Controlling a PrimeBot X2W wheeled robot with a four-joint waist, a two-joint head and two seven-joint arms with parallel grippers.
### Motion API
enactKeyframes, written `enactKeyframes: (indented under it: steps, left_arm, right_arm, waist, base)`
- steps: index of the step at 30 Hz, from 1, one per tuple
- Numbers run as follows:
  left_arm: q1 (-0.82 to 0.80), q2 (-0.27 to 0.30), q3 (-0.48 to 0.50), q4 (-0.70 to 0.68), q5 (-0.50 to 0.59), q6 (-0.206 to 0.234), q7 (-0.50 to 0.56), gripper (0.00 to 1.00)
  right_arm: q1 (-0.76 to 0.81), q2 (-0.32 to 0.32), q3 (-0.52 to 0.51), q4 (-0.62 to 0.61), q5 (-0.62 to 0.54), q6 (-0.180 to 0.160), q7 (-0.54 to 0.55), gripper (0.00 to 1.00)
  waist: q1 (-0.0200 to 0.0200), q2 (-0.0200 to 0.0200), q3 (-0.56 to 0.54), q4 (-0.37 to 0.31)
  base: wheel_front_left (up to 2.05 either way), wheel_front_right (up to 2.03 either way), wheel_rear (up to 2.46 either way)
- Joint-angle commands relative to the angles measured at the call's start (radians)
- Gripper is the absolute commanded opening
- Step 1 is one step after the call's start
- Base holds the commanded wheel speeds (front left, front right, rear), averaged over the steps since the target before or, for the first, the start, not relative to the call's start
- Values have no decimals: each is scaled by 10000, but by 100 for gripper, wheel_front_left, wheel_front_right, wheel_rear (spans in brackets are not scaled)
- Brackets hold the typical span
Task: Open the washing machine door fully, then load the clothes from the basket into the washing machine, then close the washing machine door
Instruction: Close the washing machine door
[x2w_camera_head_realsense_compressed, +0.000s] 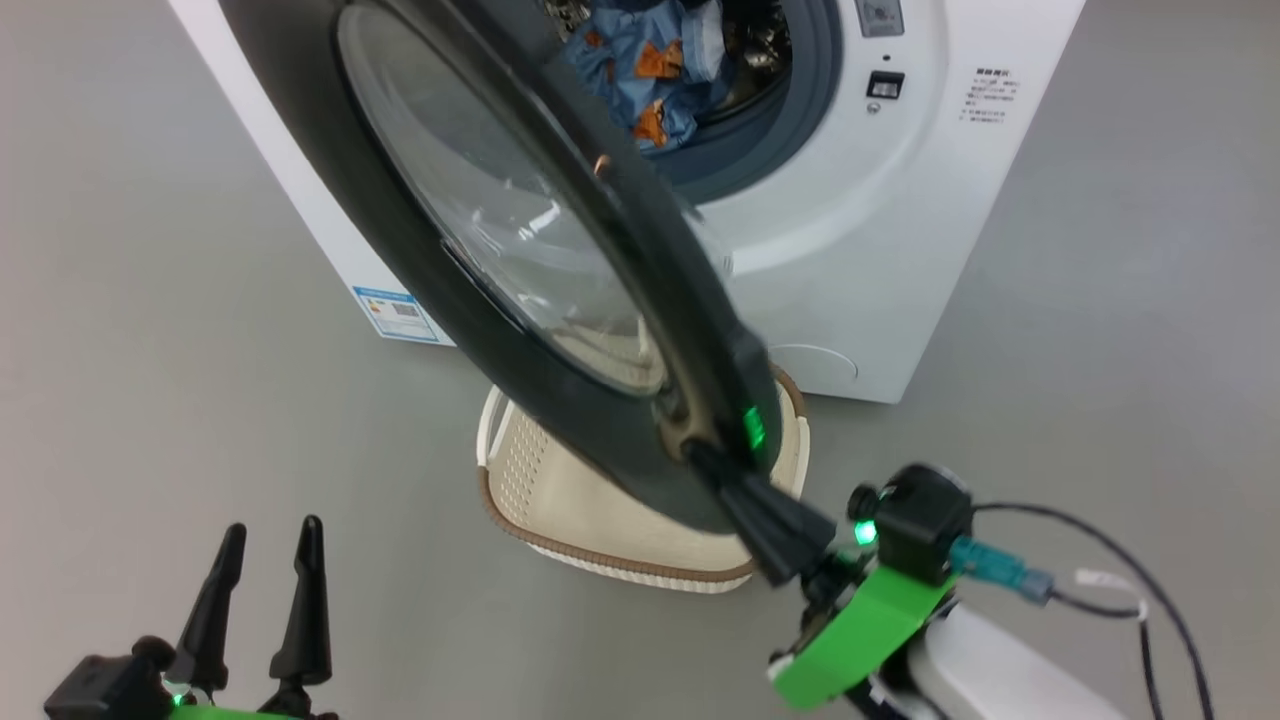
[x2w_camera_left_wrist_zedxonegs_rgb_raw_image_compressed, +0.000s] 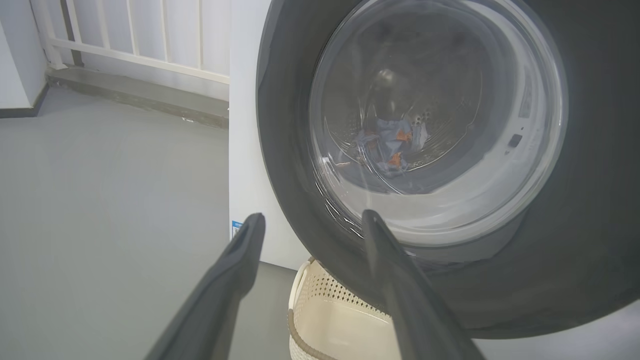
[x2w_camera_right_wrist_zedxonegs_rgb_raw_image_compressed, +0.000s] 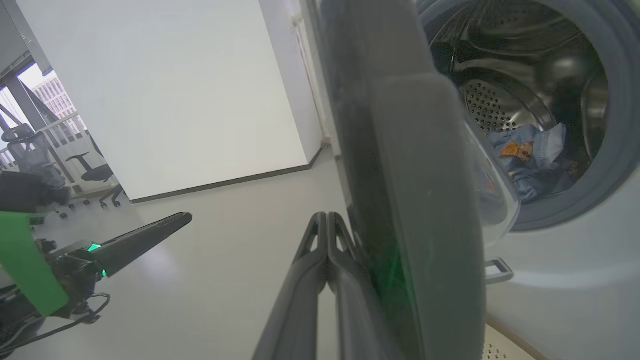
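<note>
The left gripper (x2w_camera_head_realsense_compressed: 273, 530) hangs low at the near left above the grey floor (x2w_camera_head_realsense_compressed: 180, 330), its two dark fingers spread apart and grasping nothing. To its right, the washing machine door (x2w_camera_head_realsense_compressed: 560, 440) stands swung part of the way out from the washer, with the black ring and clear glass bowl turned toward the left. Under the door's near edge the basket (x2w_camera_head_realsense_compressed: 515, 470) sits on the floor just in front of the machine, and the door partly hides it. Right of the basket, the right gripper (x2w_camera_head_realsense_compressed: 700, 462) reaches up from the near right with its fingers clenched together on nothing, the tips pressed against the lower near rim of the door. Farther back, the clothes (x2w_camera_head_realsense_compressed: 650, 70) lie bunched inside the steel drum of the washing machine (x2w_camera_head_realsense_compressed: 860, 250), whose white front takes up the far right.
</note>
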Motion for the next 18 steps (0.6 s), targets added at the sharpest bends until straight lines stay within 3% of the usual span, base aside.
enactKeyframes:
  steps: [1,18]
  left_arm:
    - [-491,122,338,-309,94,6,-65,100]
    - [-1514,-159,66,-515,226,6,-65,100]
  right_arm:
    - [-461,50,-294,-185,-203,-4,-78,0]
    - [-2027,-239,-2138,252,-385,-4,-78,0]
  waist:
    - [0,0,296,-140]
    - [0,0,1534,100]
  base:
    - [0,0,0]
    - [0,0,0]
